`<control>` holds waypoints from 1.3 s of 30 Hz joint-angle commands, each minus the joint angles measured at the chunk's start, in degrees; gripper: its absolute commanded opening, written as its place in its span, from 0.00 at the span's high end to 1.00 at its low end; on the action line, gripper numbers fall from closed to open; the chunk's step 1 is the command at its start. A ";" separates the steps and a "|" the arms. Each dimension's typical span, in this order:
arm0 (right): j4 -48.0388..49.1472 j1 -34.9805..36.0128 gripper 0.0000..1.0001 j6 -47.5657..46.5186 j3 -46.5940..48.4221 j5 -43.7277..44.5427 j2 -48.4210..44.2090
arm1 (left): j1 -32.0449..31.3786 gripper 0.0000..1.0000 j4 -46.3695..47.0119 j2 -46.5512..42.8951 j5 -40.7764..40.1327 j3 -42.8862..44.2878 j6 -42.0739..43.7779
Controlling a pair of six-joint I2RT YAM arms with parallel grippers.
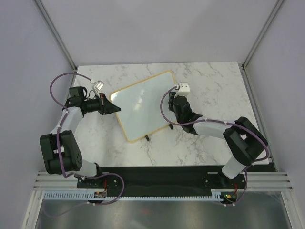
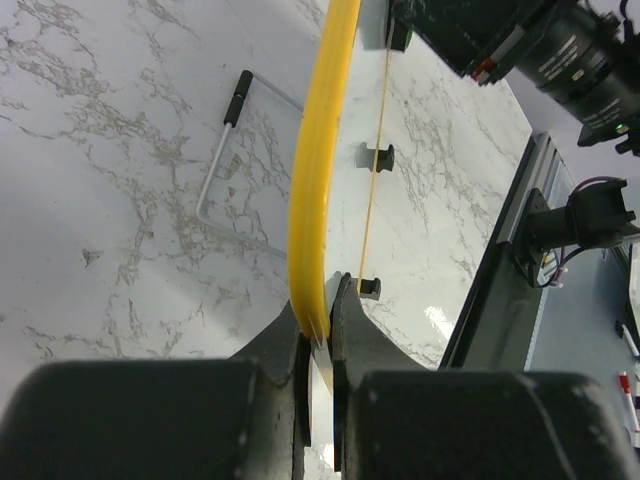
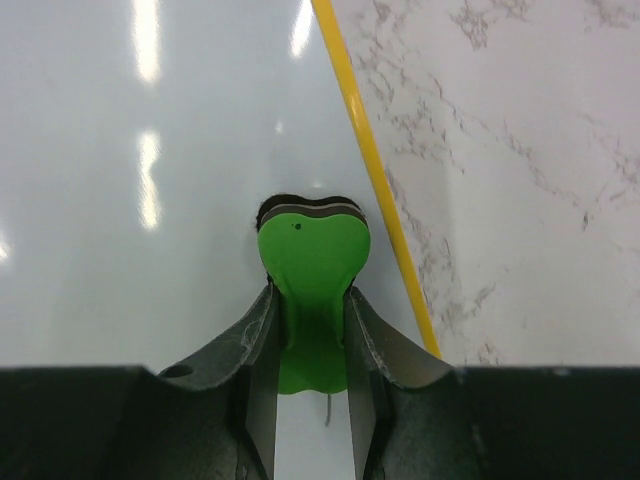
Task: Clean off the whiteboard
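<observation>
The whiteboard [image 1: 143,106] is a glossy white board with a yellow-tan frame, in the middle of the marble table, its face blank. My left gripper [image 1: 113,107] is shut on the board's left edge; the left wrist view shows the frame [image 2: 312,210] edge-on between the jaws, with two black feet [image 2: 378,157] behind. My right gripper [image 1: 177,106] is at the board's right edge, shut on a green eraser [image 3: 312,275] with a dark pad pressed on the white surface [image 3: 140,200], beside the frame [image 3: 375,180].
A bent metal wire stand with a black tip [image 2: 225,160] lies on the marble under the board. A small white block [image 1: 183,88] sits on the right wrist. The black base rail [image 1: 157,176] runs along the near edge.
</observation>
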 commanded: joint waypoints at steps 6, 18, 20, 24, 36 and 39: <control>-1.56 1.52 1.00 11.10 -13.87 -3.75 -1.82 | 0.03 0.98 6.04 0.36 -14.17 1.66 12.03; -4.37 -3.39 1.00 4.70 -3.51 -1.91 -2.87 | 0.03 0.98 6.13 -0.07 -14.34 1.31 11.94; -3.93 -4.45 1.00 4.08 -1.66 -1.82 -1.74 | 0.03 0.98 6.13 -0.07 -14.43 1.40 11.85; -4.36 -5.60 1.00 3.03 0.36 -4.36 1.16 | 0.03 0.98 6.04 -0.25 -14.34 1.48 11.76; -5.86 12.31 1.00 -3.63 0.35 -4.80 1.25 | 0.03 0.98 6.04 0.10 -13.99 2.10 11.33; -10.15 16.80 1.00 -5.93 9.21 -10.07 6.69 | -0.06 0.98 6.13 -0.25 -14.07 2.10 10.97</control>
